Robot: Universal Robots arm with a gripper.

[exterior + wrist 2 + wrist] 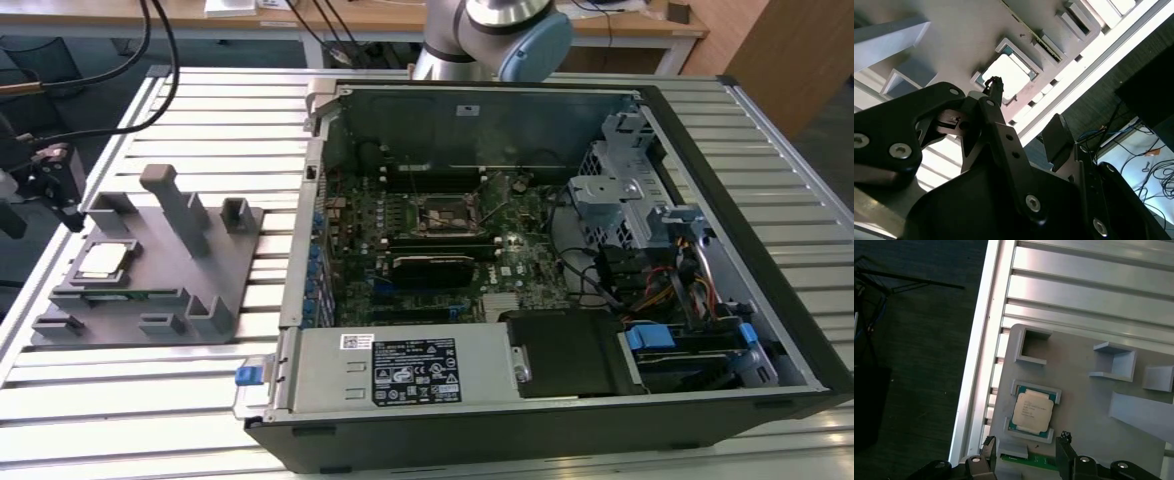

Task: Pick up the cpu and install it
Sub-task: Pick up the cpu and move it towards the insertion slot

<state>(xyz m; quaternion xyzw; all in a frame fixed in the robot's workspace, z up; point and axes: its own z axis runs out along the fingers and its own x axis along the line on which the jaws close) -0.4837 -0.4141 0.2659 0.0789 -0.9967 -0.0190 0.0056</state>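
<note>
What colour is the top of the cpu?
The cpu has a silver-grey top and a green rim; it shows best in the first wrist view.

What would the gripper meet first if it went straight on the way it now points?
Probably the cpu in its grey holder, lying just ahead of the open gripper; depth is unclear.

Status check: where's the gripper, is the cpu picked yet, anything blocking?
Gripper open, fingers empty, just short of the cpu. Cpu not picked, lying flat in the grey holder pocket. Nothing between fingers and cpu.
</note>
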